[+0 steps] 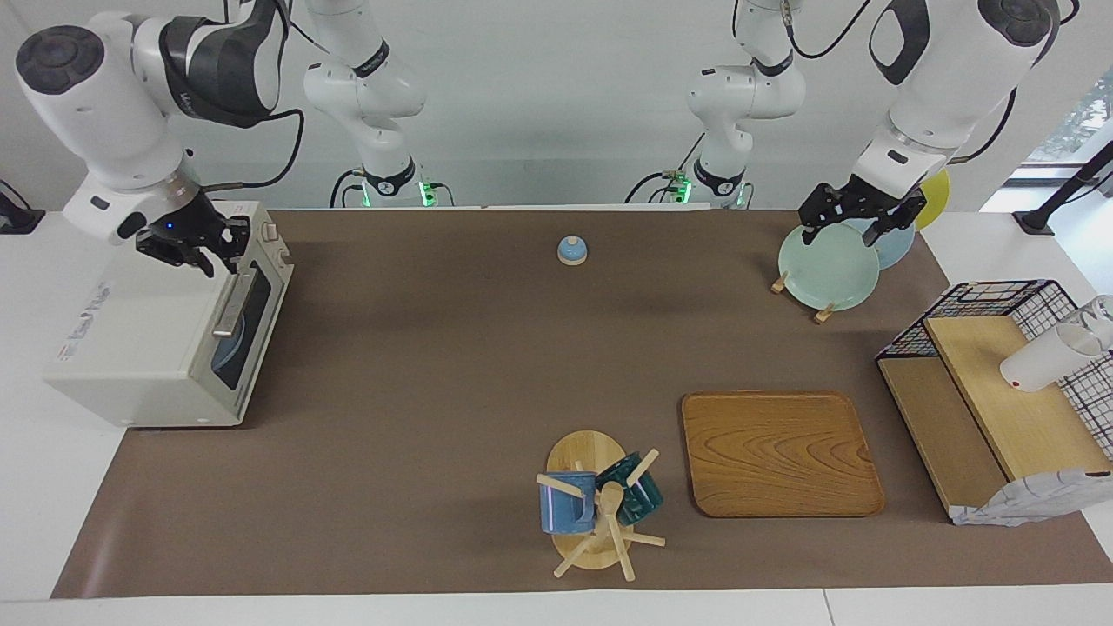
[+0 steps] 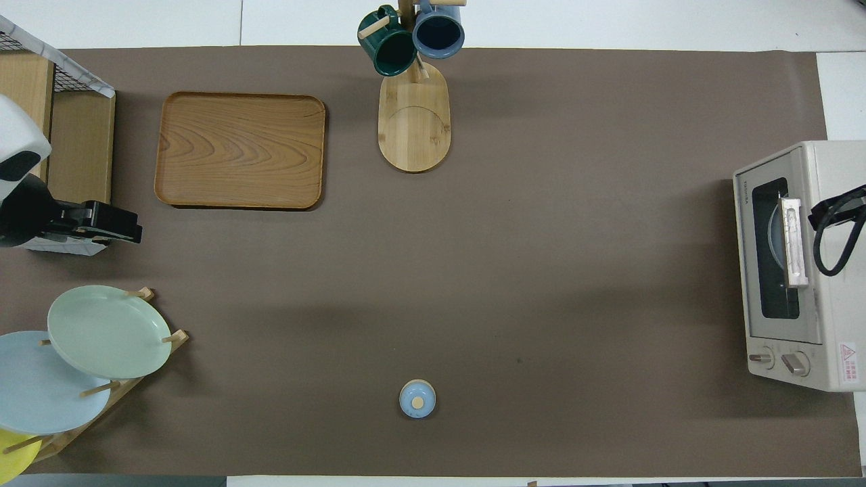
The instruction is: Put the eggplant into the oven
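The cream-white oven (image 1: 148, 348) stands at the right arm's end of the table, and its dark glass door is shut. It also shows in the overhead view (image 2: 832, 270). The eggplant is hidden. Only a blue plate (image 1: 233, 343) shows dimly through the glass. My right gripper (image 1: 189, 242) hangs just over the oven's top, close to the silver door handle (image 1: 230, 304), and holds nothing that I can see. My left gripper (image 1: 856, 228) is open and empty over the plate rack; that arm waits.
A plate rack with a green plate (image 1: 826, 265) stands near the left arm. A wire basket shelf (image 1: 1000, 382), a wooden tray (image 1: 778, 452) and a mug tree (image 1: 596, 504) stand farther out. A small blue lid (image 1: 571, 250) lies near the robots.
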Controlling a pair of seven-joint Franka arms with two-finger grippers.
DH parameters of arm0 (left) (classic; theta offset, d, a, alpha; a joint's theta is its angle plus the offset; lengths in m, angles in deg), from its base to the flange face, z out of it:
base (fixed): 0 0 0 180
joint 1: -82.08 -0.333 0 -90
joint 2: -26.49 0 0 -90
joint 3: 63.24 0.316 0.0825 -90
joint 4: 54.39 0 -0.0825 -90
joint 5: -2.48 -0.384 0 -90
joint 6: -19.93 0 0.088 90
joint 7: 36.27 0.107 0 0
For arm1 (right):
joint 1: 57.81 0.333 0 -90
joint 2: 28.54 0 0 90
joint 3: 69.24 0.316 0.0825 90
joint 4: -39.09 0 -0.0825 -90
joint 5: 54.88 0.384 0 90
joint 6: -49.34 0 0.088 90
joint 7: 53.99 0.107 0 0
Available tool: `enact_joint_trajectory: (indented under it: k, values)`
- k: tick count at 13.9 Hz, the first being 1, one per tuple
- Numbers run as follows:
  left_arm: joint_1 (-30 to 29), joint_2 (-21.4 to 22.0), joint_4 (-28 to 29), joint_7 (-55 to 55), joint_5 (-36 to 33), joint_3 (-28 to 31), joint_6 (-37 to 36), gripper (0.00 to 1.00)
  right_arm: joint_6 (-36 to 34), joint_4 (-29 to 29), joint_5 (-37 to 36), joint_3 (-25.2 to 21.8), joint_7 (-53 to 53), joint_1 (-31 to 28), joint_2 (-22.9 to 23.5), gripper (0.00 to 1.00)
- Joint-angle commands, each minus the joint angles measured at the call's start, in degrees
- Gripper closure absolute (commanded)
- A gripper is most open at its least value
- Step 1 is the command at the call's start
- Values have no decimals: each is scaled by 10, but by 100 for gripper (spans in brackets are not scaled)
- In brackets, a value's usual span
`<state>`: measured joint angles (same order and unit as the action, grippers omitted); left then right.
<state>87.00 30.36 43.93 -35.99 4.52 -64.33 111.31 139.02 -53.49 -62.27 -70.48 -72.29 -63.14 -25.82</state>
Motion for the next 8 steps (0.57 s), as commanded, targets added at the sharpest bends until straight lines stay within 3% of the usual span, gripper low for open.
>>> enact_joint_trajectory:
  k: [1, 8]
  values:
    - [-2, 9, 6, 5, -8, -1, 6, 0, -22, 14, 15, 10, 70, -1, 0, 0]
    - [-1, 9, 6, 5, -8, -1, 6, 0, -23, 17, 27, 8, 111, 45, -1, 0]
